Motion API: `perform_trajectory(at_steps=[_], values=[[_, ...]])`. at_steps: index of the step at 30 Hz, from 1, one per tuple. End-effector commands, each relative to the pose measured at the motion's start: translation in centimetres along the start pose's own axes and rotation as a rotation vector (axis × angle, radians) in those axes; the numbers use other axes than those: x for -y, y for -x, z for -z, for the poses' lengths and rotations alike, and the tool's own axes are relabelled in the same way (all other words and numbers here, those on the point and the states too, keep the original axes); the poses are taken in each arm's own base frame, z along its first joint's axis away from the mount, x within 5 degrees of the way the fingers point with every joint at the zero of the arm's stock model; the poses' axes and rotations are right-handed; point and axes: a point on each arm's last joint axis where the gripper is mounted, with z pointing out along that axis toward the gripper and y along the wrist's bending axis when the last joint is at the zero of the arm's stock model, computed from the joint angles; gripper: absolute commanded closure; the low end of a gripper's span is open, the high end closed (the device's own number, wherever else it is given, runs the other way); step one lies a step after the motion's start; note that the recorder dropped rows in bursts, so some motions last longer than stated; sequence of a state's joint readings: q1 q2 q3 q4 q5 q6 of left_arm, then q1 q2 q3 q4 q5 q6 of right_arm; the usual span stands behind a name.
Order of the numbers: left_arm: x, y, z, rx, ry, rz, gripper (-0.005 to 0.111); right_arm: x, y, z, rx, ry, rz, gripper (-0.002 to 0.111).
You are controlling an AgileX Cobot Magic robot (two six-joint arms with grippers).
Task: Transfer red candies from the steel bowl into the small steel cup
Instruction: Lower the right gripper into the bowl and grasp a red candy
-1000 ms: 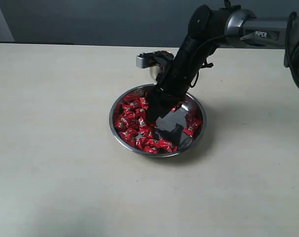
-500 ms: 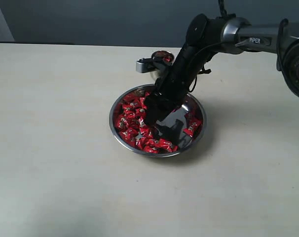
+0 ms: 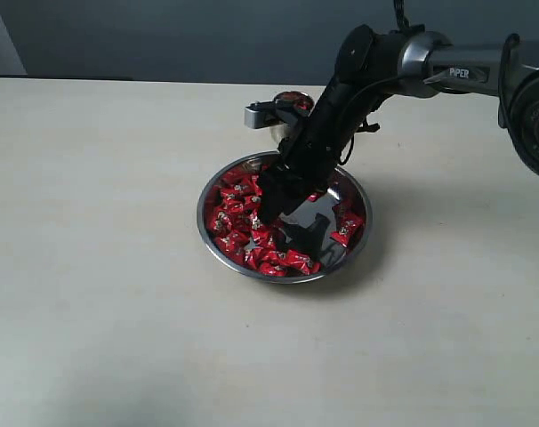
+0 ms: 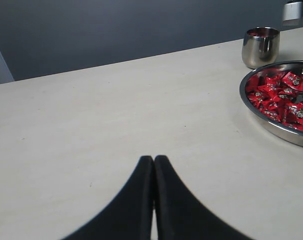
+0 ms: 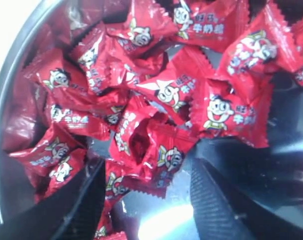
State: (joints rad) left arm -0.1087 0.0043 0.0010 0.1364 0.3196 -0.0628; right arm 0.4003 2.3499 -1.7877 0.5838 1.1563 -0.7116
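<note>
The steel bowl (image 3: pixel 363 233) sits mid-table, its left half heaped with red candies (image 3: pixel 234 218). My right gripper (image 3: pixel 271 212) reaches down into the bowl, open, its tips just above the candies. In the right wrist view the right gripper (image 5: pixel 146 175) hovers over a red candy (image 5: pixel 159 152), with the dark fingers (image 5: pixel 216 200) apart on either side and not closed on it. The small steel cup (image 3: pixel 292 103) stands just behind the bowl, partly hidden by the arm; it shows red candy inside (image 4: pixel 260 34). My left gripper (image 4: pixel 153 161) hovers shut over bare table, left of the bowl (image 4: pixel 271 122).
The black right arm (image 3: pixel 358 80) stretches in from the upper right across the bowl's back rim and in front of the cup. A dark wall runs along the table's far edge. The beige tabletop (image 3: pixel 100 267) surrounds the bowl.
The right gripper has shifted slightly left and lower over the candy heap. The cup, partly hidden behind the arm a second ago, still shows. The left gripper shows no change.
</note>
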Motion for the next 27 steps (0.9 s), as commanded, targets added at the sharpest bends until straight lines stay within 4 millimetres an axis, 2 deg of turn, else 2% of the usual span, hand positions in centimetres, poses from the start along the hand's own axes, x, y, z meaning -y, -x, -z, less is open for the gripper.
perform_trajectory(at_steps=[1, 27], values=[[0.02, 0.14, 0.04, 0.015, -0.004, 0.006, 0.106, 0.11, 0.1, 0.07, 0.018, -0.008, 0.0, 0.058], [0.02, 0.14, 0.04, 0.015, -0.004, 0.006, 0.106, 0.18, 0.18, 0.08, 0.027, -0.016, 0.0, 0.058]])
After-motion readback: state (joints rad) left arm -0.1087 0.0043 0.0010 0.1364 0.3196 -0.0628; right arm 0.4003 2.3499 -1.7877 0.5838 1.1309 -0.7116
